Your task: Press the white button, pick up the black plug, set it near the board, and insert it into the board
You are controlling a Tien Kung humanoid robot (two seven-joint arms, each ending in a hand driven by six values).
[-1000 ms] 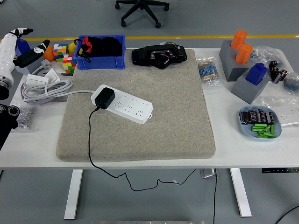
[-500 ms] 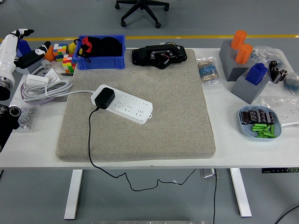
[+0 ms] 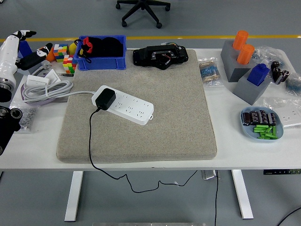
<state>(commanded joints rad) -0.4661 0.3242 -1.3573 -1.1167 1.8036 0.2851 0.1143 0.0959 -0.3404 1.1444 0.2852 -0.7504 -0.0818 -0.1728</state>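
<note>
Since a second ago the left arm has edged slightly downward and rightward along the picture's left edge; whether its robot hand (image 3: 23,49) is clenched or released cannot be told. On the grey mat (image 3: 141,136), the black plug (image 3: 104,100), a blocky adapter trailing a thin black cord, sits inserted in the white power strip's (image 3: 124,105) left end on the surface (image 3: 225,141).

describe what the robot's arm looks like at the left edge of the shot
Only the left arm shows, at the picture's left edge. Its upper segment is a glossy white rounded shell with a black-tipped end near the top. Below it sit black and metallic round parts resembling joints, and a dark segment runs off the lower left edge. A hand with black fingers can be made out at the white segment's upper end. The right arm is out of view.
</note>
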